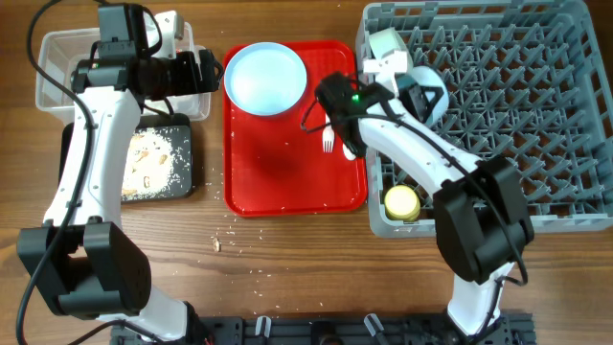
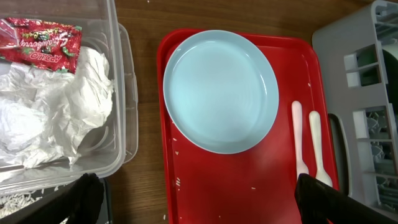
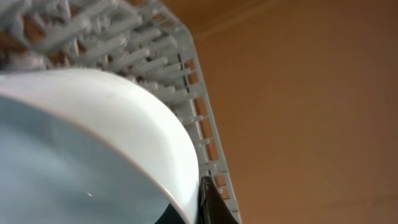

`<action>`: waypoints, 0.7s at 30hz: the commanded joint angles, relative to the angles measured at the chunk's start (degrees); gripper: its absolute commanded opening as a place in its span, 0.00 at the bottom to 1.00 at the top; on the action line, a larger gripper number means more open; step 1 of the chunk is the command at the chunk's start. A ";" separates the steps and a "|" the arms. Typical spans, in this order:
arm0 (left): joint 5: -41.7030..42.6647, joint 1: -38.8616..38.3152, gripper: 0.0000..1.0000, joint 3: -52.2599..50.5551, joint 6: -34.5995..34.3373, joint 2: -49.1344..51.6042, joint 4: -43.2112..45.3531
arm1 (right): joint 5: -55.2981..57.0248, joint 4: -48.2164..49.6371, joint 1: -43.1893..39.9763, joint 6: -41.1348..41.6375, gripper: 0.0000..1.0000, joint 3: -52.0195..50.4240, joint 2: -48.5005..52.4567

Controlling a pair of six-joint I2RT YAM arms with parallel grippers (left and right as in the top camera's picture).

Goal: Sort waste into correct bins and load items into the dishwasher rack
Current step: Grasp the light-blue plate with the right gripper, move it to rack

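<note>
Wooden table (image 1: pixel 287 268): carries everything; a few loose crumbs (image 1: pixel 218 244) lie near its front edge.
Large grey square plastic dishwasher rack (image 1: pixel 536 96): at the right side of the table.
Flat red serving tray (image 1: pixel 287 172): centre, between the rack and the bins.
Clear plastic rectangular tub (image 1: pixel 53 57): far left.
Shallow black rectangular tray (image 1: pixel 188 182): just in front of the tub.
Left gripper (image 2: pixel 208 202): fingers spread wide, holding nothing; it hovers over the gap between the tub and the red tray.
Right gripper (image 3: pixel 186 208): at the rack's far-left corner, fingers pinched on the rim of a pale blue bowl (image 3: pixel 74 137), which is tilted over the rack.
Pale blue round plate (image 2: pixel 221 87): flat on the far end of the red tray.
Crumpled white napkin (image 2: pixel 56 118): inside the tub.
Red crinkled wrapper (image 2: pixel 40 40): in the tub, on the napkin.
Small yellow cup (image 1: pixel 402 201): in the rack's near-left corner.
White plastic cutlery (image 2: pixel 298 134): two pieces side by side on the tray's right edge.
Beige-white food scraps (image 1: pixel 148 163): spread on the black tray.
</note>
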 commanded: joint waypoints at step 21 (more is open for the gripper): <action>-0.31 -0.22 1.00 0.79 0.28 -0.61 0.13 | -30.42 5.38 6.08 0.90 0.88 0.31 -9.01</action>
